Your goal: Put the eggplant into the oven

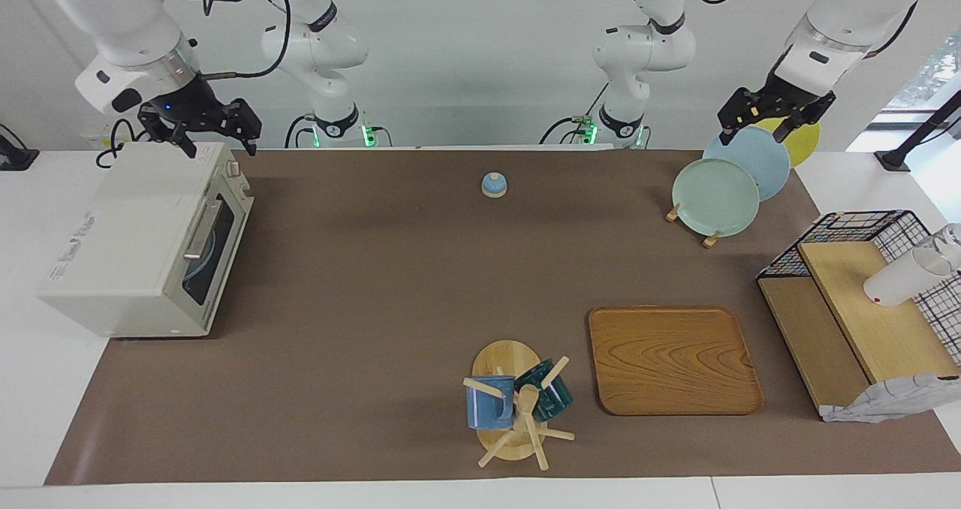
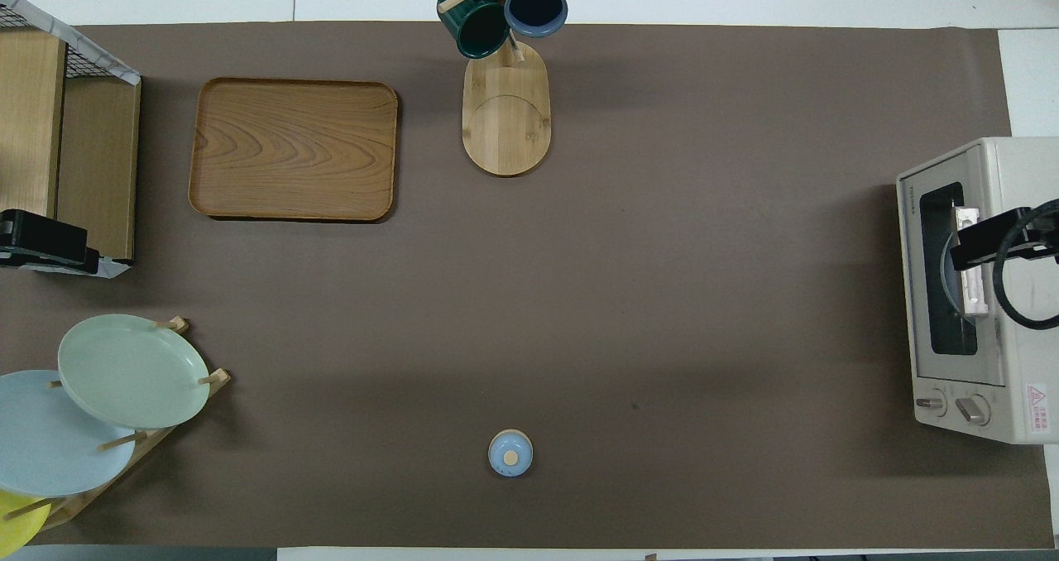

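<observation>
The off-white oven (image 1: 135,246) stands at the right arm's end of the table with its glass door shut; it also shows in the overhead view (image 2: 1022,296). Through the glass I see a pale blue round shape inside. The eggplant is not visible in either view. My right gripper (image 1: 220,147) hangs open and empty over the oven's top, near the middle of its door side. My left gripper (image 1: 754,137) hangs open and empty over the near end of the wire-and-wood shelf.
The rack holds a green plate (image 1: 715,197), a blue one and a yellow one. A small blue lidded dish (image 1: 494,185) sits near the robots. A wooden tray (image 1: 672,359), a mug tree (image 1: 518,404) with two mugs and a wire-and-wood shelf (image 1: 863,306) lie farther out.
</observation>
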